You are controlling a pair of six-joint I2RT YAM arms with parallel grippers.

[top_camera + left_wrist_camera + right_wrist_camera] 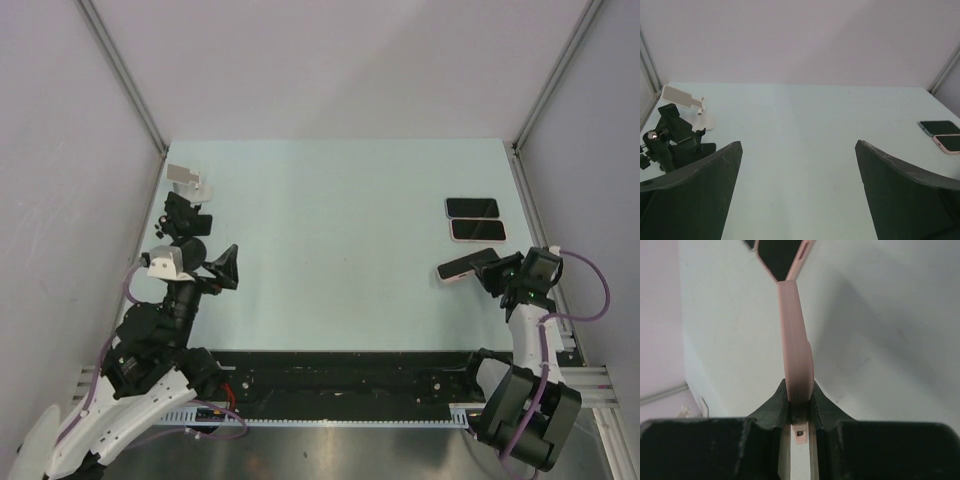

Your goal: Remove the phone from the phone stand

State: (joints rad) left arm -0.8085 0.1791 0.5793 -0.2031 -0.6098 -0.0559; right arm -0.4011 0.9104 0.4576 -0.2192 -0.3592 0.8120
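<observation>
My right gripper (pixel 492 270) is shut on the near end of a pink-cased phone (pixel 466 266), which it holds at the right side of the table. In the right wrist view this phone (pixel 797 347) shows edge-on, clamped between the jaws of the right gripper (pixel 799 392). A white phone stand (pixel 187 182) and a black phone stand (pixel 186 218) sit at the far left, both with nothing on them. My left gripper (pixel 226 266) hangs wide open and holds nothing, just right of the black stand. From the left wrist, the white stand (pixel 689 101) and black stand (pixel 671 141) lie left of the left gripper (pixel 799 147).
Two more phones lie flat at the back right, a dark one (pixel 472 207) and a pink-cased one (pixel 478 230). They also show in the left wrist view as a dark phone (pixel 939 127) and a pink one (pixel 949 143). Grey walls with metal frame rails (pixel 120 70) enclose the table.
</observation>
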